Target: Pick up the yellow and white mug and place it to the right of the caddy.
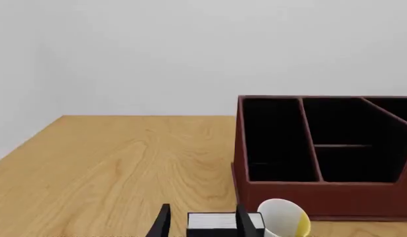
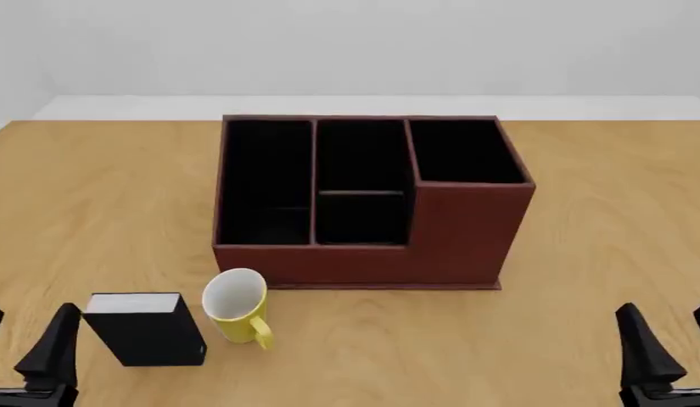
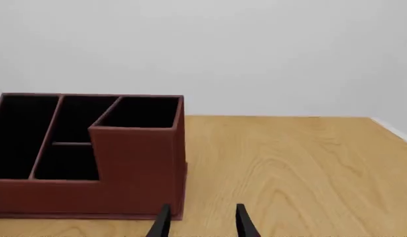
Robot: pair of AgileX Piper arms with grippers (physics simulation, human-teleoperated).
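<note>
The yellow and white mug (image 2: pixel 238 307) appears to stand upright on the table just in front of the caddy's left front corner, its handle toward me; the left wrist view shows the mug (image 1: pixel 285 218) too. The reddish-brown caddy (image 2: pixel 366 203) fills the table's middle, with its taller section on the right, and is seen as caddy (image 1: pixel 321 148) and caddy (image 3: pixel 91 158) from the wrists. My left gripper (image 2: pixel 21 341) is open at the near left edge, left of the mug. My right gripper (image 2: pixel 674 337) is open at the near right. Both hold nothing.
A small black box (image 2: pixel 146 329) with a white top stands left of the mug, between it and my left gripper; in the left wrist view the box (image 1: pixel 223 222) lies just beyond the fingers. Bare wooden table (image 2: pixel 599 254) extends right of the caddy.
</note>
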